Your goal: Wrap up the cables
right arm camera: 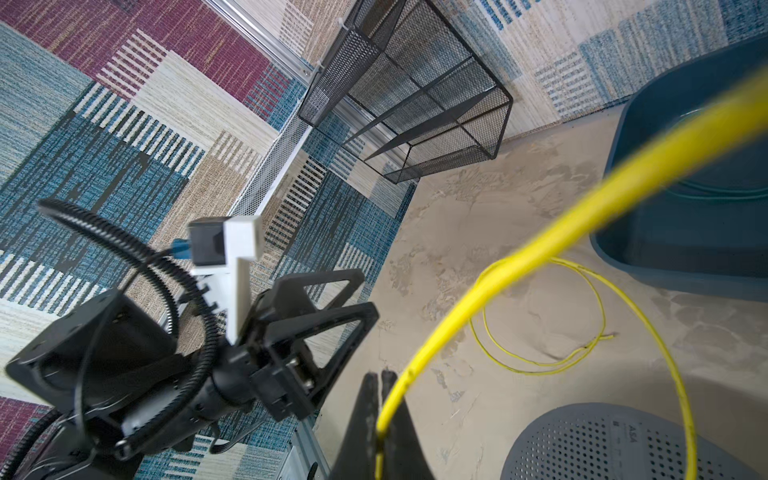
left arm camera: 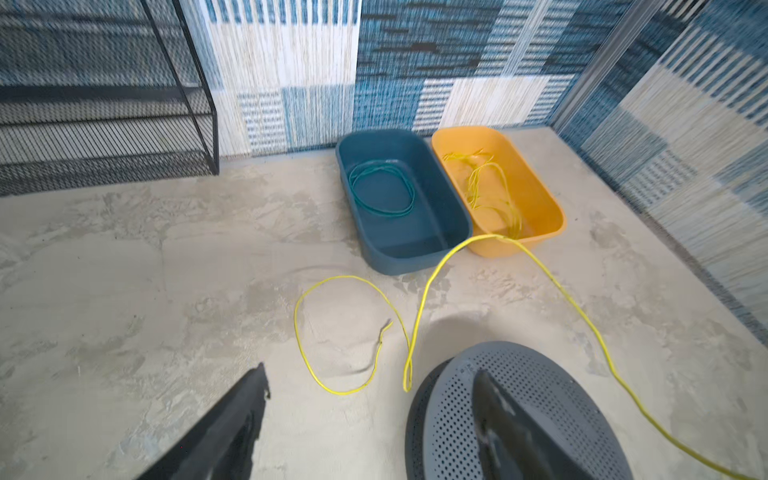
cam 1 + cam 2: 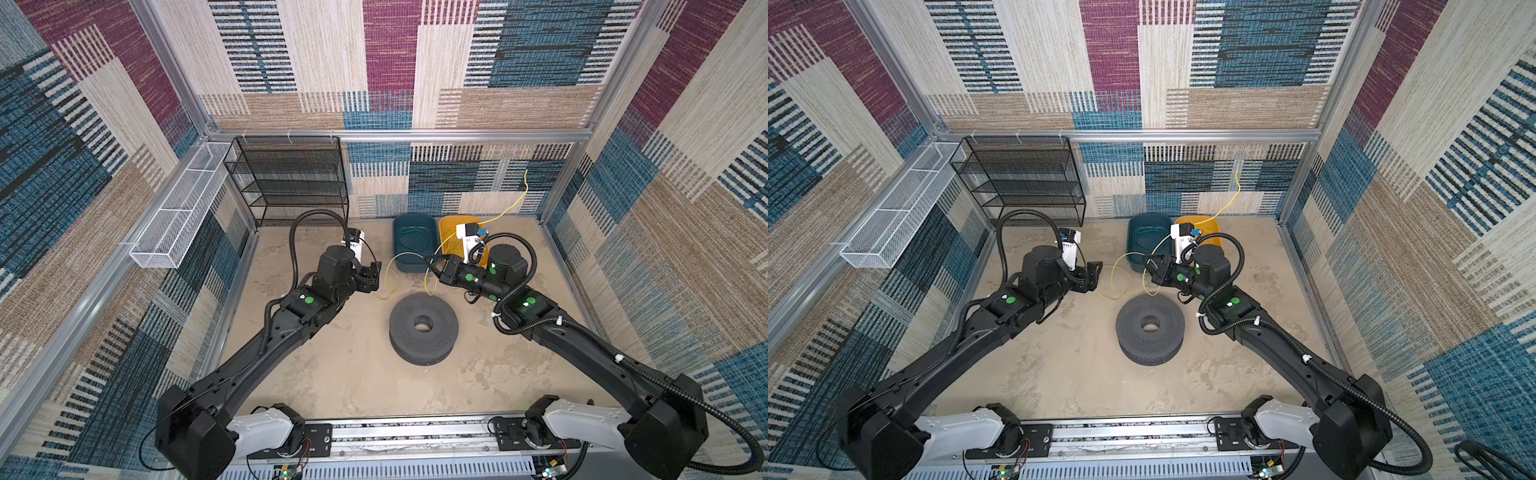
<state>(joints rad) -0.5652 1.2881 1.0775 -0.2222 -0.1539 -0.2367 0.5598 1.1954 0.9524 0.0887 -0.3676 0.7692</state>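
1. Right tool [image 1: 380,374]: fingers pressed together, clamped on the yellow cable [image 1: 623,179]. The cable comes out between the tips and arcs away close past the wrist camera, blurred there.
2. In both top views the right tool [image 3: 430,264] sits just in front of the blue bin [image 3: 415,268].
3. Left tool [image 3: 371,275]: jaws wide apart, nothing between them. It is left of the cable loop and not touching it. Its fingers [image 2: 245,399] frame part of the cable loop and the spool's edge in the left wrist view.
4. A loose loop of the yellow cable lies on the table between the two tools, behind the grey perforated spool [image 3: 403,330].
5. The cable's free end [image 2: 388,325] rests on the table inside that loop.
6. More yellow cable is heaped in the orange bin [image 2: 511,249]. One strand arcs in front of the bin and down toward the table.
7. In a top view another strand [image 3: 525,183] stands up in front of the back wall; cannot tell if it touches it.
8. Blue and orange bins stand side by side against the back wall, touching. A green coil [image 2: 384,167] lies flat in the blue one.
9. The spool lies flat with the cable just beside its far edge; contact unclear.
10. A black mesh shelf [image 3: 291,178] stands at back left, with a white mesh basket [image 3: 174,224] on the left wall rail.
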